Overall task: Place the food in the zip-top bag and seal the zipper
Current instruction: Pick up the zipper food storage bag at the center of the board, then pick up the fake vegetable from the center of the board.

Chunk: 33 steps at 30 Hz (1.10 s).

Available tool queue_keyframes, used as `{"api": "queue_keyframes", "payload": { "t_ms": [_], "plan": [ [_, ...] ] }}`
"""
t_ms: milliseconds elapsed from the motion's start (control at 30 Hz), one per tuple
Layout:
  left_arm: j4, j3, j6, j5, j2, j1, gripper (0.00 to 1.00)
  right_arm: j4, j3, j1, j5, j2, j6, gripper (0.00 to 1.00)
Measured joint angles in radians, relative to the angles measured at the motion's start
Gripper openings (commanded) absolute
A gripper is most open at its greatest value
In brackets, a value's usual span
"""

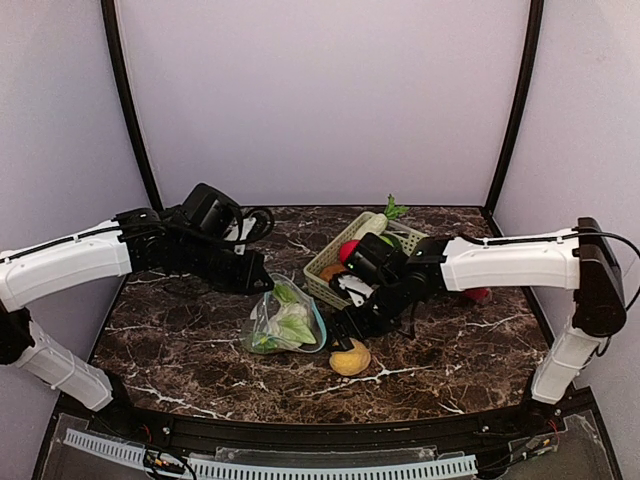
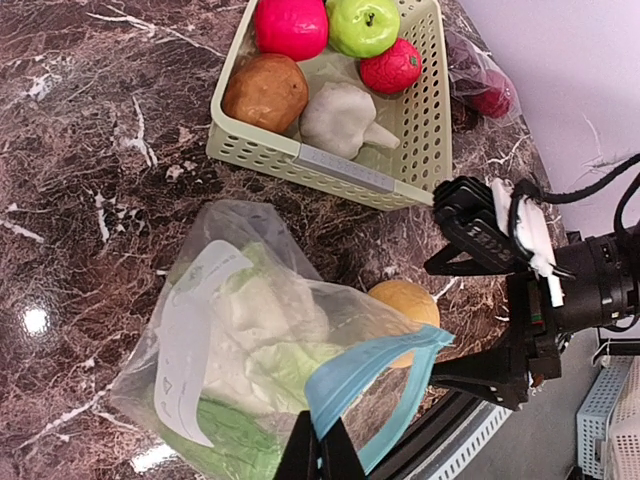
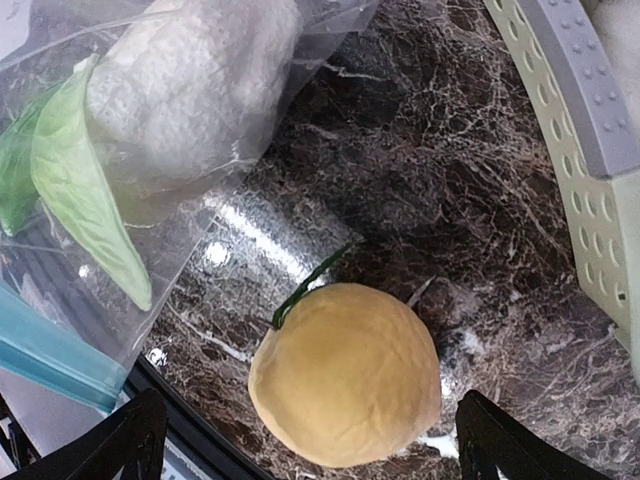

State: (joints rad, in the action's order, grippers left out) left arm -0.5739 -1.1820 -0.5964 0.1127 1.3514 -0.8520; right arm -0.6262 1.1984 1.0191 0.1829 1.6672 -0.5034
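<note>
L pincer [image 2: 320, 455] pinches bag [image 2: 250, 340]; R pincer [image 3: 315, 430] wide over orange [image 3: 345, 375].

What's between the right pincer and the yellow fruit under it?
Nothing. The right wrist view shows the yellow fruit resting on the marble table, framed by the open right pincer, with only air between.

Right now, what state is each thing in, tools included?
Zip-top bag: unsealed, lying on the table.
Cauliflower: inside the bag.
Yellow-orange fruit: on the table, outside the bag.
Basket: upright, holding several foods.
Left tool: shut on the bag's blue zipper rim.
Right tool: open, over the fruit.
</note>
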Motion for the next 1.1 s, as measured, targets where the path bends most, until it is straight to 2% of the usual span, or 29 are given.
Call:
{"api": "queue_keyframes", "payload": {
  "t_ms": [167, 300, 433, 567, 633, 867, 1100],
  "plan": [
    [-0.005, 0.005, 0.049, 0.047, 0.004, 0.021, 0.01, -0.072, 0.104, 0.015, -0.036, 0.122, -0.015, 0.98],
    [-0.011, 0.01, 0.08, 0.053, 0.004, 0.057, 0.01, -0.14, 0.155, 0.026, -0.056, 0.202, -0.025, 0.93],
    [-0.005, 0.034, 0.099, 0.085, 0.002, 0.103, 0.01, -0.181, 0.203, 0.043, -0.064, 0.266, -0.038, 0.78],
    [0.0, 0.045, 0.121, 0.125, 0.002, 0.119, 0.01, -0.208, 0.217, 0.05, -0.07, 0.274, -0.055, 0.58],
    [0.001, 0.045, 0.132, 0.143, 0.002, 0.12, 0.01, -0.217, 0.221, 0.05, -0.075, 0.274, -0.063, 0.52],
    [0.0, 0.045, 0.169, 0.201, 0.002, 0.124, 0.01, -0.229, 0.206, 0.051, -0.1, 0.235, -0.09, 0.5],
    [-0.011, 0.027, 0.224, 0.245, 0.024, 0.138, 0.01, -0.167, 0.183, 0.063, -0.089, -0.015, -0.108, 0.49]
  ]
}}
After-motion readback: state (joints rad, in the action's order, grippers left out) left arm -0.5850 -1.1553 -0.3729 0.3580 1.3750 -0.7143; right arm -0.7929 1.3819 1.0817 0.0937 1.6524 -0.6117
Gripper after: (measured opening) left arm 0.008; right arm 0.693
